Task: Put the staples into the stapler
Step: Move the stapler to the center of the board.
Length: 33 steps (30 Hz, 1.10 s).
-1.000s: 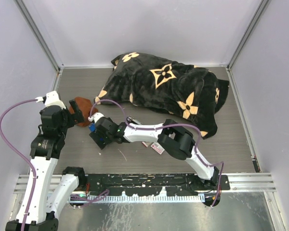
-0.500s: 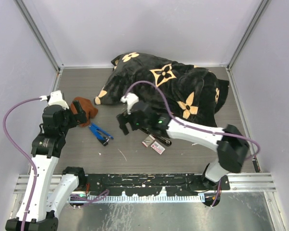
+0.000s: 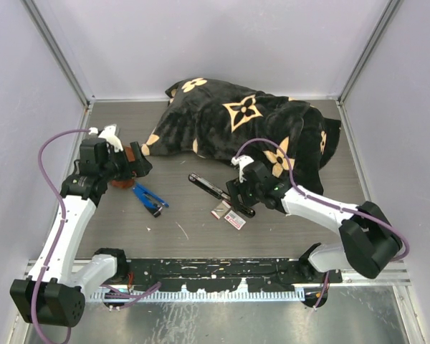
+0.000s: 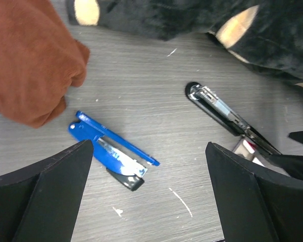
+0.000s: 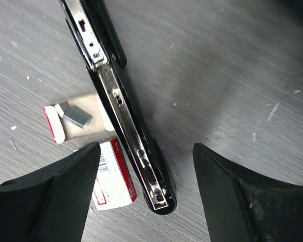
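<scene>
Rust-brown cloth (image 3: 125,174) bunched on the wood-grain table (image 3: 287,236), well to the left of the black stapler (image 3: 218,192). Over that cloth, the left gripper (image 4: 149,148), jaws spread wide and holding nothing. Just right of the cloth, between it and the black stapler, a blue stapler (image 4: 111,156) lying on the table. Then the black stapler itself, swung open to full length, silver magazine rail facing up, set diagonally. On its near left side, the staples: a white staple box (image 5: 113,176) with a red label, right against the stapler's near end, and just beyond it the opened inner tray (image 5: 98,121) with a small grey staple strip (image 5: 73,117) on it. Directly above the black stapler's near end, the right gripper (image 5: 146,151), jaws apart on either side of it, clamping nothing. Behind and to the right of the black stapler, a heaped black plush blanket (image 3: 251,129) with tan flower motifs.
</scene>
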Each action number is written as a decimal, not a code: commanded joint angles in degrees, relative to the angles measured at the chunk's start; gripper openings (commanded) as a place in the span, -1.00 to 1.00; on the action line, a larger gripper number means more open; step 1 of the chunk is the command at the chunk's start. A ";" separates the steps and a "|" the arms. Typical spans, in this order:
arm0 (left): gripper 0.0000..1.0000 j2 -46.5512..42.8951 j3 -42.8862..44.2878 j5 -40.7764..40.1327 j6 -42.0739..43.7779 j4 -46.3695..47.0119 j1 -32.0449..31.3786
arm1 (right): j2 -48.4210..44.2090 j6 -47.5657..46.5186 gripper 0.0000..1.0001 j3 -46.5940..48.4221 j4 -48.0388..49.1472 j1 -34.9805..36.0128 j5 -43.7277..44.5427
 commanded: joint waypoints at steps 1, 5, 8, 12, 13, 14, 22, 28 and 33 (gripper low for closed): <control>0.93 0.67 3.55 5.81 -0.79 5.99 0.14 | 2.55 -3.04 0.58 -0.31 5.82 0.28 -3.74; 0.94 0.43 2.82 5.50 -0.31 5.81 0.12 | 5.19 -4.12 0.53 0.51 8.21 0.36 -3.40; 0.94 0.09 2.69 4.31 0.36 5.20 0.10 | 7.65 -5.13 0.42 1.30 9.62 0.30 -2.56; 0.95 -0.22 2.77 3.95 0.65 5.04 0.14 | 10.25 -6.12 0.23 3.37 10.25 0.75 -2.15; 0.96 -0.21 2.79 3.89 0.62 4.96 0.13 | 10.70 -6.27 0.20 3.74 10.56 0.87 -2.06; 0.96 -0.30 2.80 3.81 0.74 4.88 0.10 | 11.20 -6.44 0.17 4.03 10.89 1.02 -2.08; 0.95 -0.60 2.19 4.29 0.48 4.61 -0.03 | 14.90 -8.08 -0.01 6.34 11.55 1.65 -2.57; 0.93 -0.36 1.34 5.01 -1.50 4.84 -2.61 | 17.47 -9.69 -0.03 7.51 12.66 2.54 -1.81; 0.92 -0.63 0.50 6.11 -2.62 5.20 -3.41 | 19.95 -12.43 -0.26 9.18 14.69 3.55 -3.73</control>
